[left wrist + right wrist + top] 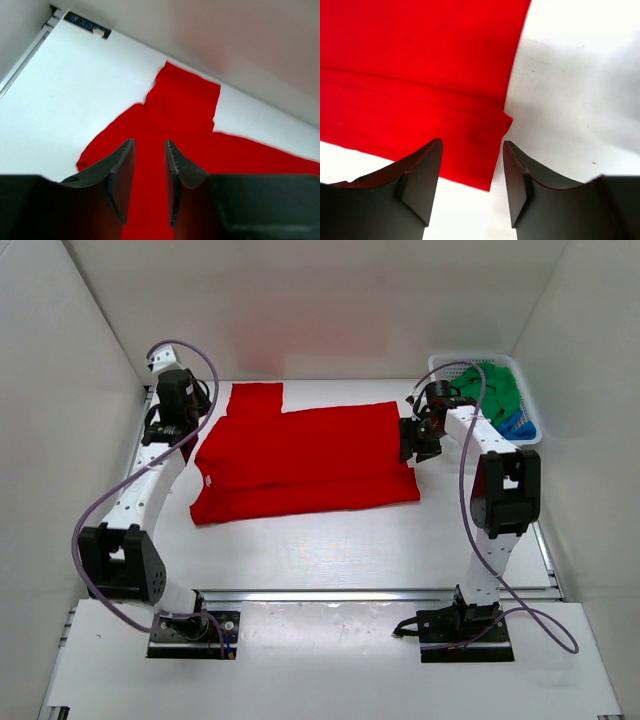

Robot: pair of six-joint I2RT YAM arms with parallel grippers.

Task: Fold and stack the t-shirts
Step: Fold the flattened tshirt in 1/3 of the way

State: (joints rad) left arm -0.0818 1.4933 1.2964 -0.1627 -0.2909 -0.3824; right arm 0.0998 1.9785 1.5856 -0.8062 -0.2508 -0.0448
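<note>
The red t-shirt (300, 460) lies flat mid-counter, folded lengthwise, with one sleeve (255, 398) sticking out at the far left. The left claw (149, 145) hangs over the shirt's left end, its jaws partly apart and gripping nothing. The right claw (472, 145) sits above the right hem's near corner, jaws wider and also empty. Bare counter (330, 540) runs along the shirt's near edge. The green t-shirt (495, 390) and blue t-shirt (515, 425) are in the basket (440, 365) at the far right.
</note>
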